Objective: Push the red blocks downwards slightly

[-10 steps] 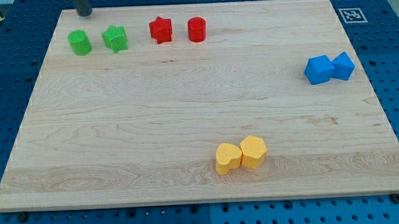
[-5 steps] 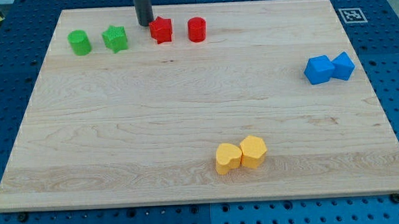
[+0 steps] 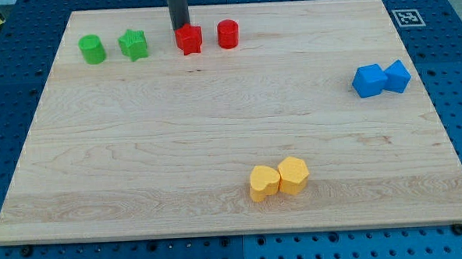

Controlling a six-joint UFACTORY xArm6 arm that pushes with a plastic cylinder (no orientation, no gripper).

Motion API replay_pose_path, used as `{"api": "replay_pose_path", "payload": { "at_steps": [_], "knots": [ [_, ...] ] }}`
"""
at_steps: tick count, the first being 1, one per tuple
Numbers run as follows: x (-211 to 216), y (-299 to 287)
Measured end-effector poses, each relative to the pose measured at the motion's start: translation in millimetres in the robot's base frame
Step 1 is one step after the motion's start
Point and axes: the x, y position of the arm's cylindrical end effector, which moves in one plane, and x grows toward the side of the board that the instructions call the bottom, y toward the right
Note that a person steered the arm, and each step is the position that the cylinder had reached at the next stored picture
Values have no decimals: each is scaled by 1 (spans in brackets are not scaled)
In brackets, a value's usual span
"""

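A red star block [image 3: 188, 40] and a red cylinder [image 3: 228, 34] sit side by side near the view's top edge of the wooden board [image 3: 215, 130]. My tip [image 3: 179, 29] stands just above and left of the red star block, touching or almost touching its upper left side. The rod rises out of the view's top. The red cylinder lies to the right of the star, apart from my tip.
A green cylinder [image 3: 92, 50] and a green star [image 3: 133, 45] lie left of my tip. Two blue blocks [image 3: 380, 79] sit at the view's right. Two yellow blocks [image 3: 278, 179] sit near the bottom middle. A marker tag [image 3: 407, 17] is off the board's top right corner.
My tip has moved right from the board's top left corner to the red star's upper left side. The red star has shifted slightly down and right.
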Motion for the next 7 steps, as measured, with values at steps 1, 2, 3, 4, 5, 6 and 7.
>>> {"api": "replay_pose_path", "payload": {
  "at_steps": [1,2,3,4,5,6,7],
  "knots": [
    [-24,1],
    [-32,37],
    [-32,81],
    [-27,98],
    [-19,87],
    [-3,84],
    [11,84]
  ]
}}
